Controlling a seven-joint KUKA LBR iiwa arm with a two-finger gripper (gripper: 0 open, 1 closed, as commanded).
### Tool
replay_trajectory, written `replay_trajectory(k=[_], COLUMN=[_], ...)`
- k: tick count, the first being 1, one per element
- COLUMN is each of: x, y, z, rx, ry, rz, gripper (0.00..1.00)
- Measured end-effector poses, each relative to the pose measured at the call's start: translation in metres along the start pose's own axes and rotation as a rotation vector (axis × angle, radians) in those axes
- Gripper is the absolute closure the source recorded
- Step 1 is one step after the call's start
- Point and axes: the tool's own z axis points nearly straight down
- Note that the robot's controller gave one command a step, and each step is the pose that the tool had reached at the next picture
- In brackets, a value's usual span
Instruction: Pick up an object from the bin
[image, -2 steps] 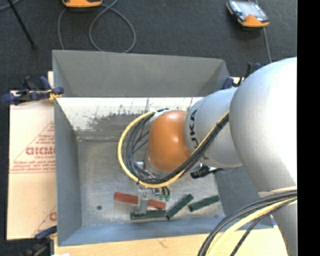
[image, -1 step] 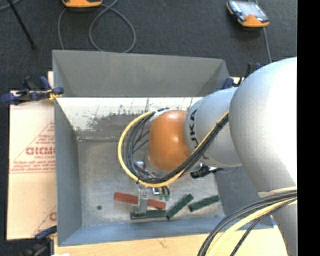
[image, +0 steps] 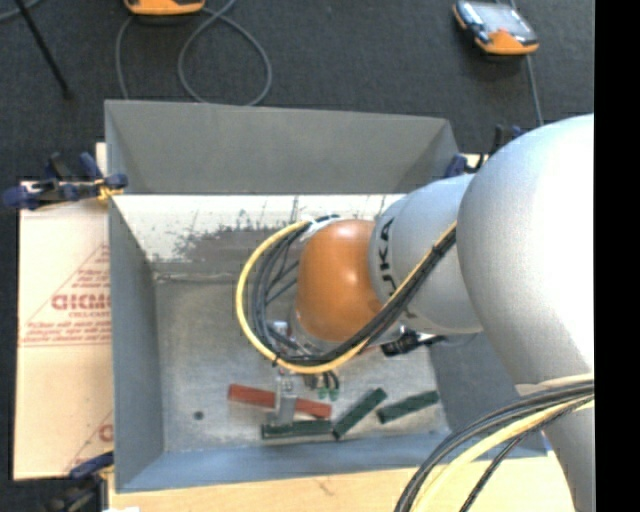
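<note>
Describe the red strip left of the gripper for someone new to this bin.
In the grey bin, near its front wall, pieces lie about the gripper. The red strip lies left of it; the other red piece and the dark green sticks lie further right.

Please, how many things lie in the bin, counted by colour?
Red strips: 2, one on each side of the gripper; they may be one strip passing behind it.
Green strips: 3
Total: 5, or 4 if the red is a single strip.
</note>
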Motion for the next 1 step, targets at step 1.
replay_trajectory(k=[1], x=[0.0049], y=[0.0155], z=[0.0007], rx=[0.001], ry=[0.0], rz=[0.241], gripper=[0.0])
